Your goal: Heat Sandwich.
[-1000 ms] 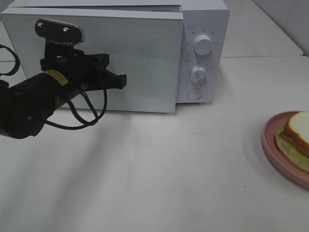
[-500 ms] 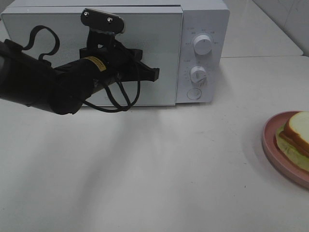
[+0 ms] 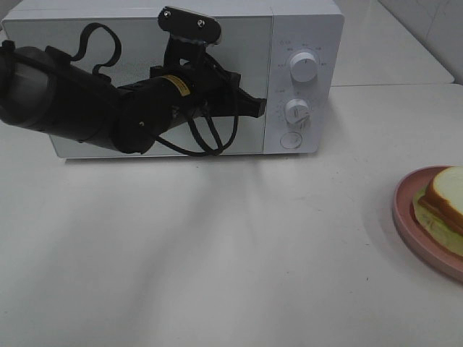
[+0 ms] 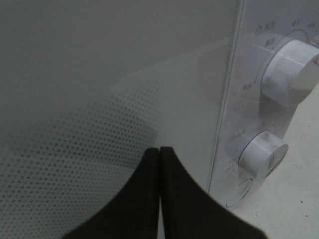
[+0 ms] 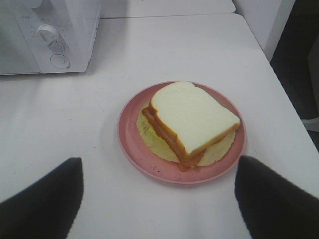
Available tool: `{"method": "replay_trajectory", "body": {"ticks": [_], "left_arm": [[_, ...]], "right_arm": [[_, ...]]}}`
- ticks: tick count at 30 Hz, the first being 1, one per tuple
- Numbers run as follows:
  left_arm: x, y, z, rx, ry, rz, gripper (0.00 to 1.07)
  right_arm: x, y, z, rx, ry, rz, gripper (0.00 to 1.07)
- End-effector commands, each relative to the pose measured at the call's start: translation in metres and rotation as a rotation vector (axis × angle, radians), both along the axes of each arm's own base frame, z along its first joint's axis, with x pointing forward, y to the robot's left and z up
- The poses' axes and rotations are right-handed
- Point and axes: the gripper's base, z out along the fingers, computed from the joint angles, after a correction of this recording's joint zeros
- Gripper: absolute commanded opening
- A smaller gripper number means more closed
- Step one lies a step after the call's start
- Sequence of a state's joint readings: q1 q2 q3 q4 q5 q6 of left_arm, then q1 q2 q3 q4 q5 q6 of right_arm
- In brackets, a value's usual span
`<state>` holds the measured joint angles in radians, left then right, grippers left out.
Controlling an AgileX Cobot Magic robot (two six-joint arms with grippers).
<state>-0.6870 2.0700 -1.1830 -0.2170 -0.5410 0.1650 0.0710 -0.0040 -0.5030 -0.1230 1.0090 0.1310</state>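
The sandwich [image 5: 194,117], white bread with tan crust over a lettuce layer, lies on a pink plate [image 5: 132,144] at the table's right edge [image 3: 445,199]. My right gripper [image 5: 157,164] hovers above it, open, its black fingers [image 5: 45,204] to either side of the plate and touching nothing. The white microwave [image 3: 304,22] stands at the back. Its door [image 3: 108,43] sits flush with the front. My left gripper [image 3: 262,108] is shut with nothing in it. Its tips [image 4: 159,149] are against the door's right edge, next to the control panel.
Two round knobs [image 3: 304,66] [image 3: 297,112] and a round button [image 3: 290,141] sit on the microwave's right panel. The plate [image 3: 412,224] reaches past the right edge of the exterior high view. Bare white tabletop [image 3: 217,260] lies in front of the microwave.
The left arm has swept right across the microwave's front, and the door that stood ajar has swung flush. The right gripper and the sandwich have not moved.
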Motion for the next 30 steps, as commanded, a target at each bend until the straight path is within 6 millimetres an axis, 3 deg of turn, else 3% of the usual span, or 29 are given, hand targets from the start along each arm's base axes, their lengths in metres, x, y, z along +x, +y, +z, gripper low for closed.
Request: {"method": "replay_trajectory", "body": {"ticks": [1, 7, 18, 30], "left_arm": [[0.015, 0.009, 0.014, -0.109, -0.059, 0.105, 0.00], [0.005, 0.003, 0.014, -0.088, -0.009, 0.073, 0.00], [-0.022, 0.013, 0.018, -0.039, 0.073, 0.039, 0.00], [-0.052, 0.021, 0.028, 0.131, 0.388, -0.064, 0.00]], "right_arm": [[-0.003, 0.000, 0.000, -0.004, -0.037, -0.003, 0.76], [-0.003, 0.000, 0.000, -0.005, -0.037, -0.002, 0.76], [-0.003, 0.000, 0.000, -0.005, -0.037, -0.002, 0.76], [-0.003, 0.000, 0.000, -0.004, -0.037, -0.003, 0.76]]}}
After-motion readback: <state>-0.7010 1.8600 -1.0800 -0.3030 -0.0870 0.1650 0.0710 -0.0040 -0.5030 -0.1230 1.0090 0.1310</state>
